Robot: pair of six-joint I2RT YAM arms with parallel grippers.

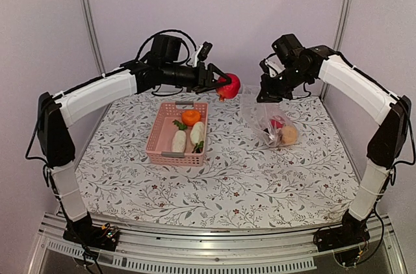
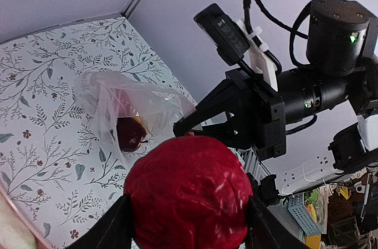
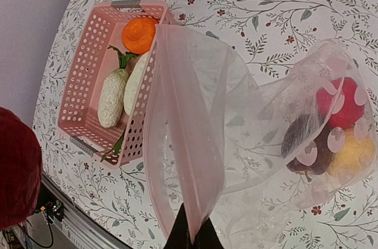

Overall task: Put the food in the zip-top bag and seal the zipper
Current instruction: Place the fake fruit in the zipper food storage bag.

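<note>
My left gripper is shut on a red round toy fruit, which shows at the bottom centre of the left wrist view, and holds it in the air between the pink basket and the bag. My right gripper is shut on the mouth edge of the clear zip-top bag and lifts it; the pinched edge shows in the right wrist view. Inside the bag lie a red piece, a dark purple piece and a yellow piece. The zipper strip cannot be told from the bag.
The pink basket stands left of centre and holds an orange piece and two white radishes with green leaves. A floral cloth covers the table. Walls close the back and sides.
</note>
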